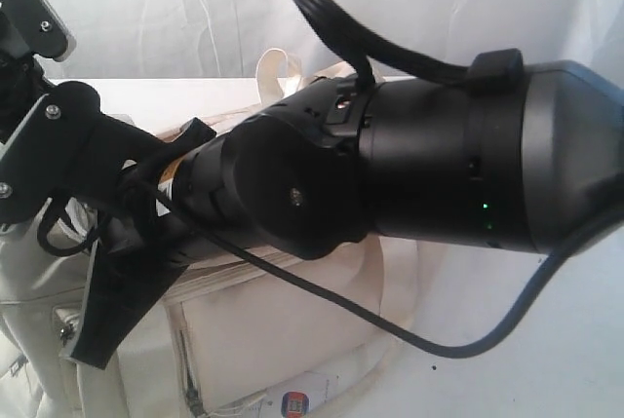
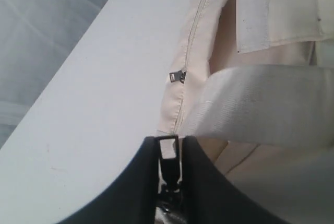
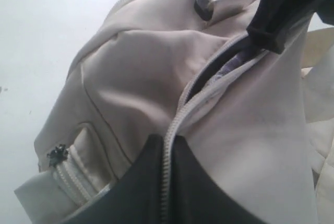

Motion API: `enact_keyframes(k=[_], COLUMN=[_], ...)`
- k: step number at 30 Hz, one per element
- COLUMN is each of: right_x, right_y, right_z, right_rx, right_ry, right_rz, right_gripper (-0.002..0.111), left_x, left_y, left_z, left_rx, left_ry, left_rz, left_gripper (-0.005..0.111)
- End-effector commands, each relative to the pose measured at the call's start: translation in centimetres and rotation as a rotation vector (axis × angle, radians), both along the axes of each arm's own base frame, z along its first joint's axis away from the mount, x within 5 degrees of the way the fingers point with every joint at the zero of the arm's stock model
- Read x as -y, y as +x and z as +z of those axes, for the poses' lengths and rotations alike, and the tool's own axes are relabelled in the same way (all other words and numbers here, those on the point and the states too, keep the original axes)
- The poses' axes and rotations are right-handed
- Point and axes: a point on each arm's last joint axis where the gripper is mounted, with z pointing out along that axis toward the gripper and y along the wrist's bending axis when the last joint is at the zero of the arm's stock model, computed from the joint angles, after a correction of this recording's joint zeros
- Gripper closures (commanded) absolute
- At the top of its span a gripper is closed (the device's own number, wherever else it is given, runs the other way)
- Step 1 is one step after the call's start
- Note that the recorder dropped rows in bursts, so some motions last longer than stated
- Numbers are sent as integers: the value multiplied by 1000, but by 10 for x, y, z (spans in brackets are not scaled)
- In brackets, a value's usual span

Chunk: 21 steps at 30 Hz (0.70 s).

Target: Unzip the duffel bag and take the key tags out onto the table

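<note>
We see cream fabric duffel bag (image 3: 130, 83) partly unzipped: left fingers (image 2: 136, 187) pinch grey metal zipper pull (image 2: 167, 150), right fingers (image 3: 138, 182) clamp zipper seam (image 3: 168, 145). Key tags unseen, not out yet.

Plain cream-beige duffel bag (image 3: 130, 78), cream zip teeth (image 3: 175, 125), light grey zip pull (image 2: 168, 148). Shiny cream strap (image 2: 261, 98). Plain white table (image 2: 94, 88). Black robot arm (image 1: 439, 155) w/ tiny green light (image 1: 484, 207). At 6 o'clock in ext. view, white label (image 1: 295, 402) w/ red-blue mark.
</note>
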Motion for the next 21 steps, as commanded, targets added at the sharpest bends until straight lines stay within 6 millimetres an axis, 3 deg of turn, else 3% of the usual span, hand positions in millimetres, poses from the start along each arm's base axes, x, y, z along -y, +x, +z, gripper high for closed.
enact_keyframes(k=[1,4,9,11,16,21], right_x=[12,12,12,12,11,10], right_y=[-17,-17,-17,-17,-16,-15], right_z=[-14,-14,-14,-14,-13,-12], right_rx=[-118,-120,-126,-139,-135,-130], right_ry=[-178,-177,-175,-172,-160,-141], right_rz=[43,41,35,22,19,12], right_gripper=[108,108,108,108,108,108], left_x=[-24,-23,-23,-22,-22,-22], left_y=[20,18,13,7,-14,-50], left_z=[19,18,23,29,51,78], left_rx=[263,239,229,235,256,252], left_ry=[39,35,32,24,3,-83], left_rz=[121,116,107,102,87,93], left_gripper=[107,95,50,41,40,40])
